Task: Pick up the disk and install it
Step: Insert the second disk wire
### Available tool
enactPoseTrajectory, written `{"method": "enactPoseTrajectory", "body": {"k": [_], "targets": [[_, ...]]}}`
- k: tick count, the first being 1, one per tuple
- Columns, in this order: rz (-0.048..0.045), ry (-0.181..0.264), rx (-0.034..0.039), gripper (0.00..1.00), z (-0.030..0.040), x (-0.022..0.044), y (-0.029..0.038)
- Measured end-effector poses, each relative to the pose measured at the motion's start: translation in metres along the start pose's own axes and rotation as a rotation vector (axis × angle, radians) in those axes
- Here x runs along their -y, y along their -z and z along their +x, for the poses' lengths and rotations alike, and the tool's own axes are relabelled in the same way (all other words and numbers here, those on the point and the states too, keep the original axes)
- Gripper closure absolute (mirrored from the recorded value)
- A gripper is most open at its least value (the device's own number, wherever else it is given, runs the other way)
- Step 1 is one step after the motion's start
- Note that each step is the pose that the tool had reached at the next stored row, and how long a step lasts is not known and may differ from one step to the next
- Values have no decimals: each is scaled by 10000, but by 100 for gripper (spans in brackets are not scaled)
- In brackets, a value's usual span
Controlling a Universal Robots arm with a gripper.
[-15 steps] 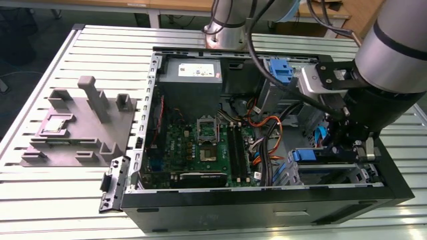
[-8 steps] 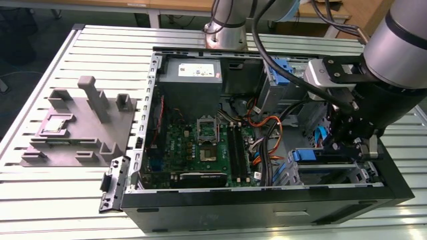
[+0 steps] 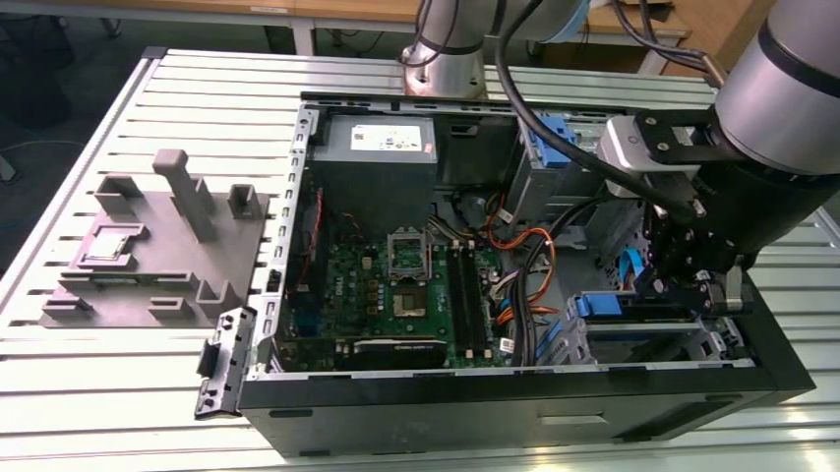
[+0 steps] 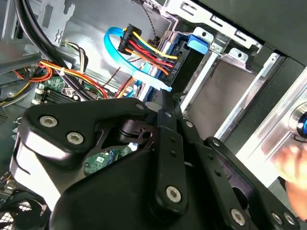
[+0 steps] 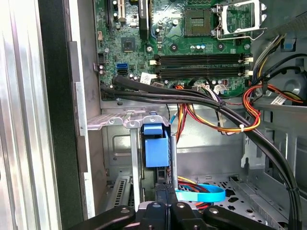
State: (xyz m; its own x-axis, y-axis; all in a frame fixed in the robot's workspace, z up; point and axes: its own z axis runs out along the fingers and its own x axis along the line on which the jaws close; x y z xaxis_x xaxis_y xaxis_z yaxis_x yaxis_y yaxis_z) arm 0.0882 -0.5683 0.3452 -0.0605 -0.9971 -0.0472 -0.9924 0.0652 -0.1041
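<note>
The disk (image 5: pixel 156 146) stands on edge in the metal drive bay (image 5: pixel 115 120) at the case's front corner, and its blue bracket tab faces the first wrist camera. In the second wrist view the disk (image 4: pixel 184 67) shows as a dark slab with a blue tab and has red, yellow and black power wires and a blue flat cable (image 4: pixel 125 62) at its end. My gripper (image 4: pixel 165 98) is shut, its fingertips pressed together right at the disk's rear edge. In the exterior view the gripper (image 3: pixel 683 290) hangs inside the case beside the disk (image 3: pixel 607 305).
The open case holds a green motherboard (image 3: pixel 393 285), a grey power-supply box (image 3: pixel 374 138) and thick black cables (image 5: pixel 216 105) crossing above the bay. Another blue bracket (image 3: pixel 558 138) sits at the far bay. A grey fixture (image 3: pixel 157 246) lies at the exterior view's left. A blurred hand (image 4: pixel 292 167) is near the case wall.
</note>
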Motion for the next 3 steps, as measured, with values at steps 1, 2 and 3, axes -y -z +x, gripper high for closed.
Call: {"method": "enactPoseTrajectory", "body": {"k": [1, 2, 3], "targets": [[-1, 0, 0, 90, 0, 0, 0], [-1, 0, 0, 90, 0, 0, 0], [-1, 0, 0, 90, 0, 0, 0]]}}
